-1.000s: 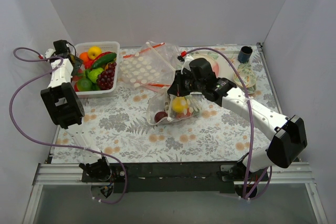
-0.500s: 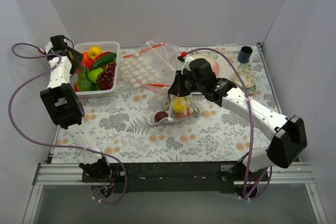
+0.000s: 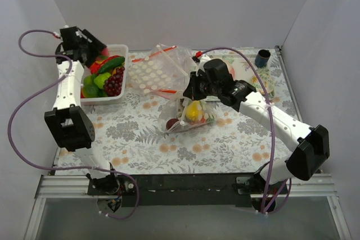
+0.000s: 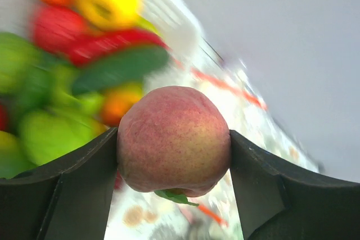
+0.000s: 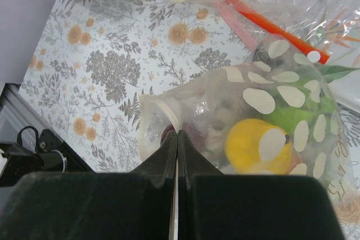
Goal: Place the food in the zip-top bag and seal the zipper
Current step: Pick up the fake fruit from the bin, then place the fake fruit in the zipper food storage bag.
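My left gripper (image 4: 174,155) is shut on a red-yellow toy peach (image 4: 174,139) and holds it above the white basket (image 3: 119,96) of toy food (image 3: 109,77). In the top view it (image 3: 93,50) hangs over the basket's far left corner. My right gripper (image 5: 178,134) is shut on the edge of the polka-dot zip-top bag (image 5: 270,111) and holds it up off the table. The bag (image 3: 188,117) holds a yellow fruit (image 5: 253,147), something green and a dark red round. A red zipper strip (image 5: 275,32) shows just beyond the held bag.
A second polka-dot clear bag (image 3: 157,68) lies flat between basket and right gripper. A plate (image 3: 239,71), a dark blue cup (image 3: 262,58) and a clear bag of food are at the back right. Grey walls close in on the left, back and right.
My left gripper has risen out of the basket with the peach and swung up and to the right. My right gripper has lifted the bag slightly and shifted toward the back.
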Motion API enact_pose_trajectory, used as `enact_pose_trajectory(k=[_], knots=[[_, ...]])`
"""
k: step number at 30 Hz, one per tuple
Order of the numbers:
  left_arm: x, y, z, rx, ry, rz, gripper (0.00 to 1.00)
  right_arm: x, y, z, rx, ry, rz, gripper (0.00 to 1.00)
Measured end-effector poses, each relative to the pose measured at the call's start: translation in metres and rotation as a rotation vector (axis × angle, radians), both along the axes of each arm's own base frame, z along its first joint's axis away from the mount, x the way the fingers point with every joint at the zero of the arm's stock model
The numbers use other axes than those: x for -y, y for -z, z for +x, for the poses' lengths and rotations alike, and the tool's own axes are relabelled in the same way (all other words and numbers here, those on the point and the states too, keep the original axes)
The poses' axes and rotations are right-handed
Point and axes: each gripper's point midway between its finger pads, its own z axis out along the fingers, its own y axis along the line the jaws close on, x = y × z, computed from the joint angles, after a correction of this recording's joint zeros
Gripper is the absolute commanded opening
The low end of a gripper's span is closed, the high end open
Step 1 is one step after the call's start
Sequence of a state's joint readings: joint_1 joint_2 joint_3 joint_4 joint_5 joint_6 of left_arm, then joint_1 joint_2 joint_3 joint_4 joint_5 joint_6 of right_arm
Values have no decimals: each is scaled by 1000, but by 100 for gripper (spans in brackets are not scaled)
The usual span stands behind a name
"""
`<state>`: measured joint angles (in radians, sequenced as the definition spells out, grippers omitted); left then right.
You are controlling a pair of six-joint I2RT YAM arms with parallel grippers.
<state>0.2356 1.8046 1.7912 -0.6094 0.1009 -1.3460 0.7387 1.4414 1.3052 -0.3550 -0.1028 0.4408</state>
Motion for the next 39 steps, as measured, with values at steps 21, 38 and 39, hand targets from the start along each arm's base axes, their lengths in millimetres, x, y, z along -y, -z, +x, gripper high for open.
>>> enact_pose_trajectory(k=[21, 38, 39], knots=[[265, -20, -189, 100, 765, -169, 52, -3, 6, 47, -35, 102, -73, 1], [330, 68, -219, -115, 892, -204, 56, -2, -4, 42, -46, 114, -37, 1], [334, 74, -218, -128, 893, -199, 66, -1, -7, 39, -45, 111, -28, 1]])
